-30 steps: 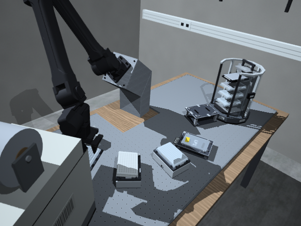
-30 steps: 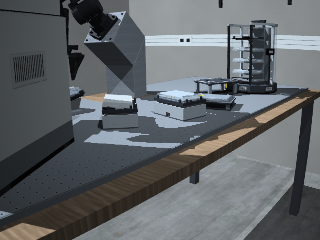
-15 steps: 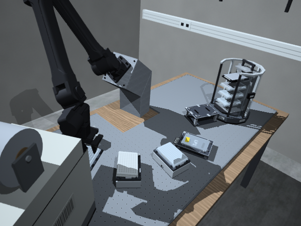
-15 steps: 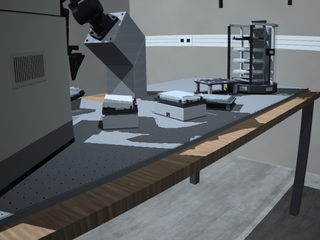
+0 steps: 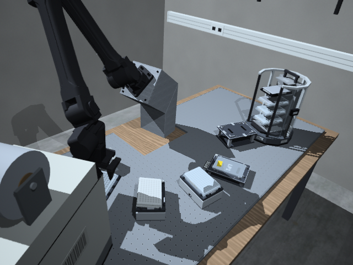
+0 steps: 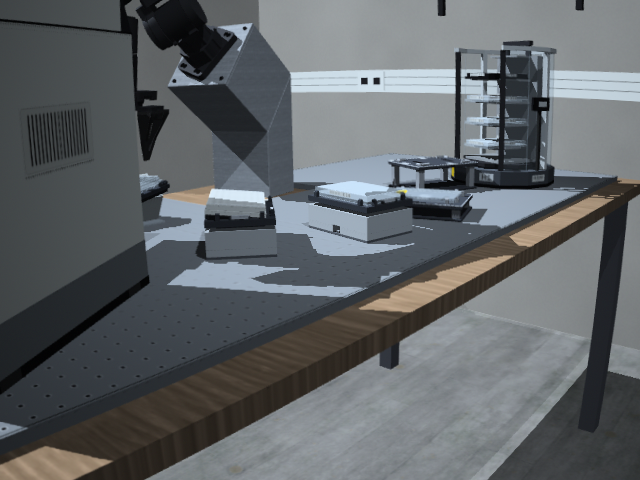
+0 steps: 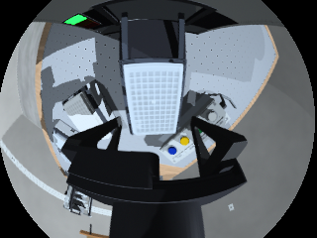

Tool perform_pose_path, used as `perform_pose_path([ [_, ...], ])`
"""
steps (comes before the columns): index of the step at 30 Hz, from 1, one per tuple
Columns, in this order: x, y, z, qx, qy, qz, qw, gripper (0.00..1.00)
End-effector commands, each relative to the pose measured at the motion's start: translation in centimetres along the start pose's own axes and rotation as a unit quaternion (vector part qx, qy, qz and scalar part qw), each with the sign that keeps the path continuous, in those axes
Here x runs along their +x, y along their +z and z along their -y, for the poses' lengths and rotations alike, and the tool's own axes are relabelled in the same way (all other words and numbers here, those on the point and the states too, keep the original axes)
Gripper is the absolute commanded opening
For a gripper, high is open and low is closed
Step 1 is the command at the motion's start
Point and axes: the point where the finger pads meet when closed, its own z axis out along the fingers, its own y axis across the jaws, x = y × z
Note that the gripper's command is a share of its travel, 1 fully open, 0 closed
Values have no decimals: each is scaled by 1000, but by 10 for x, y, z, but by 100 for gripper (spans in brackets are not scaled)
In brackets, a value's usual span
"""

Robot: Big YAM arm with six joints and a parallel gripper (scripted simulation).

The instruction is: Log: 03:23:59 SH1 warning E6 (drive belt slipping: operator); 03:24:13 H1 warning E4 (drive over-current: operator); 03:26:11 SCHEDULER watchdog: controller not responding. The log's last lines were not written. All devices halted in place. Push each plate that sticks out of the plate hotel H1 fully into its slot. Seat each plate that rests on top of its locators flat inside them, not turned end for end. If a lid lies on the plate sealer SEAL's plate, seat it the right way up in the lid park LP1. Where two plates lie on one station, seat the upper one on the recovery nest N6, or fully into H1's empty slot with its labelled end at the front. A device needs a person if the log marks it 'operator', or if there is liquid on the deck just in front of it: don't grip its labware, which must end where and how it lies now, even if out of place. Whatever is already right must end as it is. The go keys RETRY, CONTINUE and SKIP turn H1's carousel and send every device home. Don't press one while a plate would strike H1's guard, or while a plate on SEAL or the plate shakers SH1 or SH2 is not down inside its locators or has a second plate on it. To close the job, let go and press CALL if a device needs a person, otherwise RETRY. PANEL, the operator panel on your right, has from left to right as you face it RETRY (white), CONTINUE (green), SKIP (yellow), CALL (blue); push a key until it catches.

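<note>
My gripper (image 5: 110, 168) is open and empty, pointing down just above a white well plate (image 5: 110, 182) on the sealer's carrier at the left. In the wrist view the plate (image 7: 154, 95) lies lengthwise ahead of the open fingers. The left shaker (image 5: 150, 196) carries a single white plate. The right shaker (image 5: 201, 185) carries one plate that seems slightly tilted. The lid park LP1 (image 5: 228, 169) has a yellow mark and seems to carry a flat grey cover. The black nest (image 5: 236, 131) is bare. The plate hotel H1 (image 5: 278, 105) holds several plates.
The big grey sealer housing (image 6: 67, 155) fills the left foreground and hides part of the gripper (image 6: 149, 124). The arm's grey pedestal (image 5: 158, 105) stands behind. The panel's blue key (image 7: 172, 150) and yellow key (image 7: 184, 139) show under the fingers in the wrist view.
</note>
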Motion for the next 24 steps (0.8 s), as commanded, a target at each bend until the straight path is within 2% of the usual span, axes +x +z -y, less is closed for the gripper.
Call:
perform_pose_path([
  [1, -22, -23, 2, -7, 14, 23, 1000, 100],
  [24, -22, -81, 8, -8, 17, 24, 1000, 100],
])
